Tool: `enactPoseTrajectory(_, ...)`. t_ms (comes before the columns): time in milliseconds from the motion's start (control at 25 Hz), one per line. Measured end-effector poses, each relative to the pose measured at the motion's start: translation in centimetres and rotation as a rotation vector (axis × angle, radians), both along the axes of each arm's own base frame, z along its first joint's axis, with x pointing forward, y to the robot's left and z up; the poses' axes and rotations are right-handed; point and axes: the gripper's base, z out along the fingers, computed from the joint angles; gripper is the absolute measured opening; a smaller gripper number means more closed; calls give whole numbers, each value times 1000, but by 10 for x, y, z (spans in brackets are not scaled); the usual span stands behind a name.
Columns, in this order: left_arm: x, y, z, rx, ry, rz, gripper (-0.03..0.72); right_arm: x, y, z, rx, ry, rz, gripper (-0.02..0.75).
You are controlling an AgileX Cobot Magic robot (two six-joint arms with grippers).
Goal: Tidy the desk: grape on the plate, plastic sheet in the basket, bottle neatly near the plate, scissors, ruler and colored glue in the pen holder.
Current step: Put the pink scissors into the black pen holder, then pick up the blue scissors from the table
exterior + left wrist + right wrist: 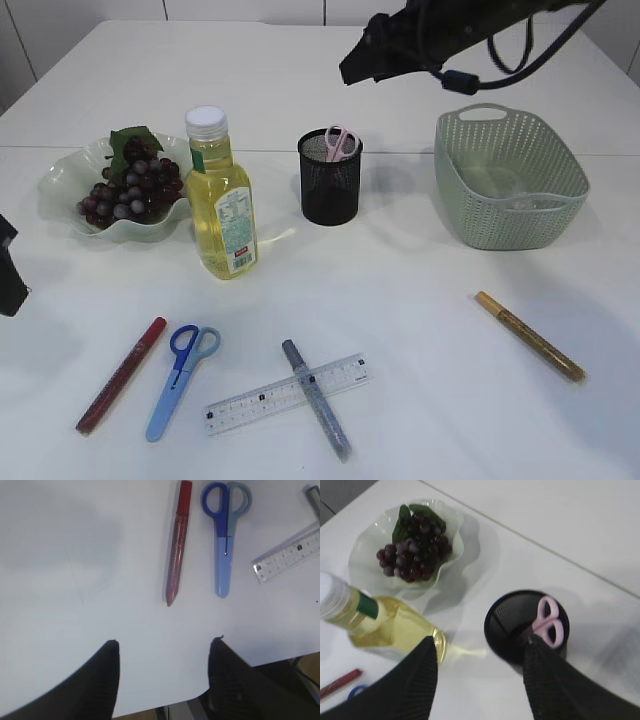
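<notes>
White bench (420, 300): pink scissors (341, 142) upright in pen holder (330, 180); right fingers (420, 675) spread, empty (left fingers (107, 675) likewise); grapes (130, 185) at nine o'clock.

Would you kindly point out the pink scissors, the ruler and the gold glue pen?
pink scissors (547, 621), right wrist view, handle loops.
ruler (285, 395), exterior view, middle of strip.
gold glue pen (530, 336), exterior view, mid-barrel.

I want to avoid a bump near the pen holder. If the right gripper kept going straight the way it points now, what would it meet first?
Probably bare table: between the open right gripper fingers lies white surface, with the bottle left and the black mesh pen holder right. Its right finger might graze the holder; depth is unclear.
</notes>
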Motion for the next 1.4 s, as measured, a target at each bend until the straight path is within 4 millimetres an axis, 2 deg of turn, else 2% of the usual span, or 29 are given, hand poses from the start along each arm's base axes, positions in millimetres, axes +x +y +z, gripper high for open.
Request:
enactPoseTrajectory(160,4,-1,1,-9,-49,6,415,-36,-13,44,-84,134,-65,438)
enactPoseTrajectory(280,7,-1,2,-13,-74,10,415,-57,-20,67,-99,204,-126,429)
enactPoseTrajectory(360,8,-1,2,-14,-88,11,415,-71,-24,78,-108,254,-170,420)
enactPoseTrajectory(480,10,-1,3,-16,-117,13,415,-90,-29,81,-179,323,-231,415)
enactPoseTrajectory(640,12,-1,3,-19,-141,16,415,-118,-28,74,-310,370,-290,414)
enactPoseTrajectory(800,13,-2,4,-27,-141,19,415,-149,-24,57,-393,424,-291,414)
enactPoseTrajectory(1120,11,-3,3,-45,-118,24,415,-207,-44,14,-504,490,-298,413)
enactPoseTrajectory(1280,8,-11,3,-44,-117,-43,415,-220,-49,11,-519,494,-298,413)
enactPoseTrajectory(1400,0,-33,1,-41,-97,-155,415,-222,-50,13,-517,491,-299,412)
